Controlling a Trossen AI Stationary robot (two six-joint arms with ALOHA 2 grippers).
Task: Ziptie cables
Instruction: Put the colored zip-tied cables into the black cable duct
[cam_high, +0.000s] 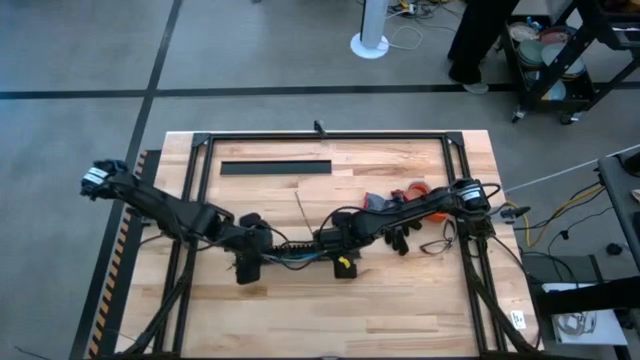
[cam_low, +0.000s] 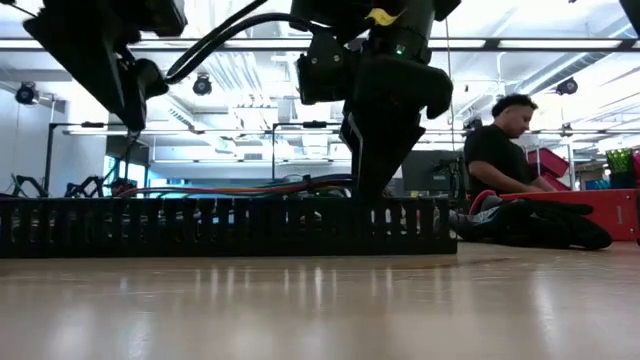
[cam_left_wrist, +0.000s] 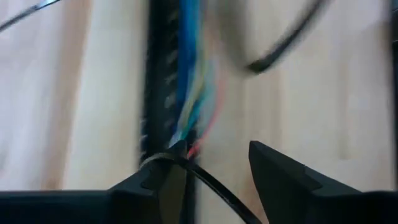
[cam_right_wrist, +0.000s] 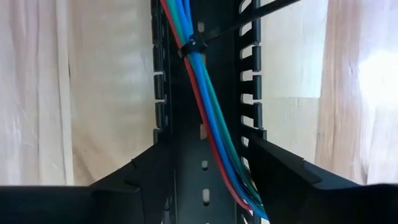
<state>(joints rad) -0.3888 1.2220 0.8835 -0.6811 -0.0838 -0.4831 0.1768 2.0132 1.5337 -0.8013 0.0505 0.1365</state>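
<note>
A black comb-toothed duct (cam_high: 290, 250) lies near the table's middle with blue, green and red cables (cam_right_wrist: 205, 106) running along it. A thin dark ziptie (cam_right_wrist: 193, 45) circles the cables, its tail slanting off over the duct's wall. My right gripper (cam_right_wrist: 202, 143) is open, one finger on each side of the duct. My left gripper (cam_left_wrist: 214, 152) is open at the duct's left end, over the cables (cam_left_wrist: 189, 93); a thin dark strap (cam_left_wrist: 217, 190) passes between its fingers. The ziptie's straight tail reaches out over the wood. My left gripper's one fingertip (cam_left_wrist: 165, 163) stands right at the dark strap where it bends by the cables' end; I cannot tell if it touches. My right gripper comes from above, its fingers along the duct's two walls (cam_right_wrist: 249, 93); whether they touch them I cannot tell.
A second black duct (cam_high: 275, 167) lies toward the far edge. Red and orange items (cam_high: 415, 190) and a dark wire loop (cam_high: 435, 245) sit under the right arm. A black frame (cam_high: 320, 137) borders the table. A person (cam_low: 500, 150) sits beyond the table.
</note>
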